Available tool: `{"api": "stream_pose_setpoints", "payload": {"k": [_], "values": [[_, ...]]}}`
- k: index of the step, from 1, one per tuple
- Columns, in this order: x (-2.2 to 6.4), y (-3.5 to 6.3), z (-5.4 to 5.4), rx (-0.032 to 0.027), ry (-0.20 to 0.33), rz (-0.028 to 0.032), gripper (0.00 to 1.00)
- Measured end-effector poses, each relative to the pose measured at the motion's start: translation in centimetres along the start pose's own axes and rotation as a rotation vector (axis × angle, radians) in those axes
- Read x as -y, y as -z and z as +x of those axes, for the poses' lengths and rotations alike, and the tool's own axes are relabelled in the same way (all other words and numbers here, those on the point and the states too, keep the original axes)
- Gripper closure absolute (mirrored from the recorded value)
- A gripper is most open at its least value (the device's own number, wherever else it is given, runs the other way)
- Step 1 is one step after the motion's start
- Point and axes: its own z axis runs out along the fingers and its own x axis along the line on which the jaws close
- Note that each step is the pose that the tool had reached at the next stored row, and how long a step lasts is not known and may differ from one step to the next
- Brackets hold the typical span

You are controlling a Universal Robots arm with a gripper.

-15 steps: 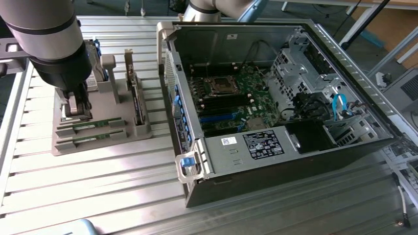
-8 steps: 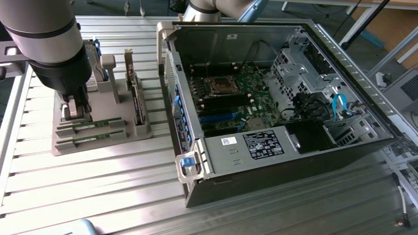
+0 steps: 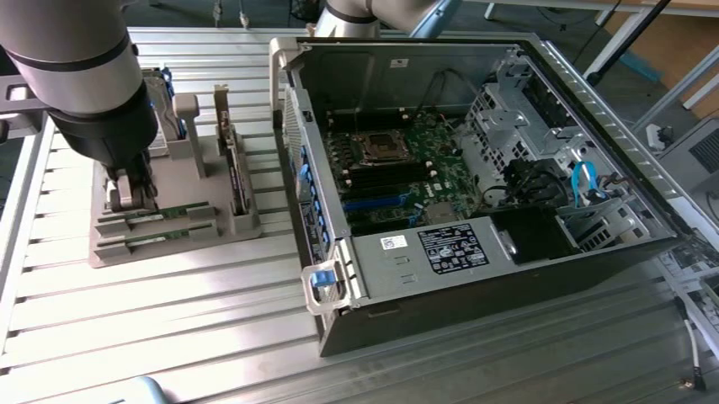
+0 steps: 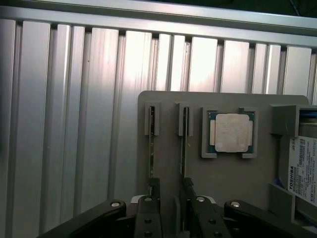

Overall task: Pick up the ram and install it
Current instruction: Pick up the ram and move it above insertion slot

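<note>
The ram point(image 4: 184, 139) stands in its slot, near the spread fingers point(image 4: 188, 186).

I seem to be in a robotics lab or assembly workshop: my worktop point(image 3: 168, 328) is ribbed aluminium profile, an opened computer case point(image 3: 382, 269) lies on it, motherboard point(image 3: 416, 160) bare, and a grey fixture point(image 3: 225, 231) holds ram sticks point(image 3: 157, 213) and a processor point(image 4: 230, 132) in fitted slots.

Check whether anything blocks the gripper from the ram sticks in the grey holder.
Nothing visible does. The open gripper hangs close over the two ram sticks, which stand on edge in their slots in the grey holder, with no object between them.
</note>
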Motion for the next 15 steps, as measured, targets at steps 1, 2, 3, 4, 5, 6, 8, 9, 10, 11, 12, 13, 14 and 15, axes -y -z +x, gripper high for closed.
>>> {"api": "stream_pose_setpoints", "payload": {"k": [1,2,3,4,5,6,8,9,10,11,12,13,14,15], "values": [[0.00,0.00,0.02,-0.0001,0.000,0.0000,0.70],[0.00,0.00,0.02,-0.0001,0.000,0.0000,0.70],[0.00,0.00,0.03,-0.0001,0.000,0.0000,0.70],[0.00,0.01,0.03,-0.0001,0.000,-0.0001,0.70],[0.00,0.00,0.04,-0.0001,0.000,0.0000,0.70],[0.00,0.00,0.04,-0.0001,0.000,0.0000,0.70],[0.00,0.00,0.07,-0.0001,0.000,0.0000,0.70],[-0.01,0.00,0.14,-0.0001,0.000,0.0001,0.70],[-0.02,0.01,0.22,-0.0001,0.000,0.0000,0.70],[-0.02,0.01,0.31,-0.0001,0.000,0.0000,0.70],[-0.03,0.02,0.41,-0.0001,0.000,0.0000,0.70],[-0.04,0.02,0.51,-0.0002,0.000,-0.0001,0.70],[-0.05,0.03,0.61,-0.0001,0.000,-0.0001,0.70],[-0.06,0.03,0.72,-0.0001,0.000,0.0000,0.70]]}}
